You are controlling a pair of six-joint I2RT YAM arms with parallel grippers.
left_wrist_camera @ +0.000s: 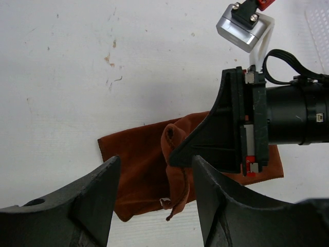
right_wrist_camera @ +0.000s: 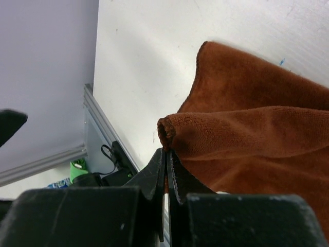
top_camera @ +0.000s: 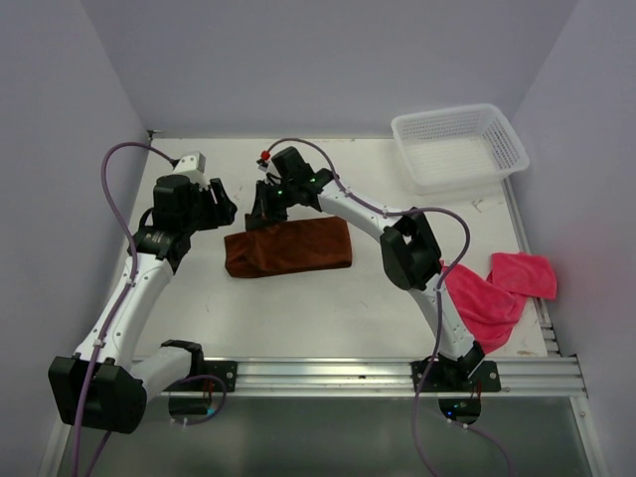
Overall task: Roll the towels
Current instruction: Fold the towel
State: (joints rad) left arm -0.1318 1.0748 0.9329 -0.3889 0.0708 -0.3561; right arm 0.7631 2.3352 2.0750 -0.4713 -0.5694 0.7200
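Towels: rust-brown towel [top_camera: 288, 248] lies central on the table [top_camera: 328, 318], a fold pinched by the closed right gripper [right_wrist_camera: 165, 154], likely to start rolling; left gripper [left_wrist_camera: 154, 163] hovers half-open, empty; pink towel [top_camera: 497, 288] sits at the right edge.

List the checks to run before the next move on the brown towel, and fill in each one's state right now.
1. Right hand shut on a bunched edge of the rust-brown towel: ok.
2. Left hand open and empty: ok.
3. Left hand touching the towel: not ok; it hovers above.
4. Towel rolled: not ok; it lies mostly flat apart from the pinched edge.
5. Pink towel apart from the brown one: ok.
6. Basket clear of both hands: ok.
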